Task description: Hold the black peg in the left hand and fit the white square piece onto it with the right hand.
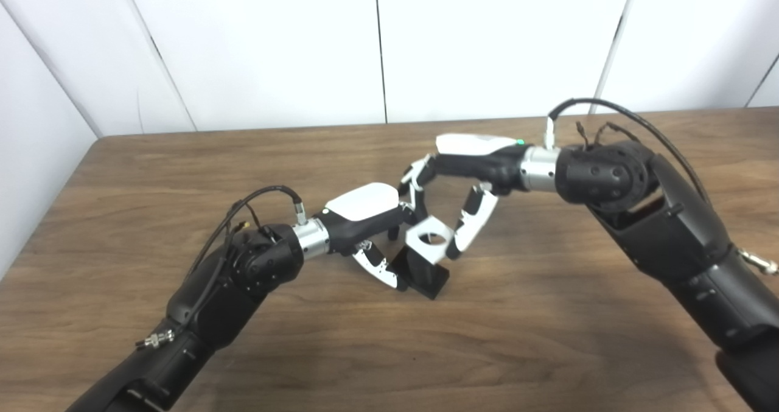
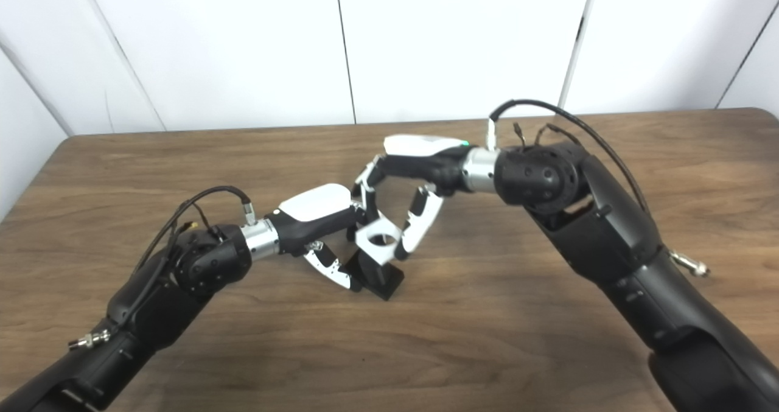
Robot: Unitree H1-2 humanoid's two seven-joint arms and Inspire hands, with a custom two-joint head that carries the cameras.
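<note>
- Both arms are in over the wooden table (image 1: 548,339), meeting near its middle in front of the white panelled wall (image 1: 487,41).
- The left hand (image 1: 371,229) reaches in from the lower left, white back plate up, fingers curled down and forward around the black peg (image 1: 423,272).
- The thumb (image 1: 380,269) presses against the near left side of the peg's base, and the other fingers go round behind it; that's a closed hold on the peg.
- The peg's square black base sits low, at or just above the tabletop; whether it touches the wood cannot be told.
- The peg leans a little, its upper end hidden behind the white piece.
- The right hand (image 1: 453,193) comes in from the right, wrist level, fingers pointing down and to the left.
- It pinches the white square piece (image 1: 429,239) between its fingers on the far left side and its thumb (image 1: 471,223) on the right edge: a firm grip.
- The white piece shows a round hole in its face and is tilted, the face turned up toward the cameras.
- The piece sits right at the top of the peg; how far the peg has entered the hole cannot be seen.
- The two hands are very close together, fingers almost interleaved around the parts.
</note>
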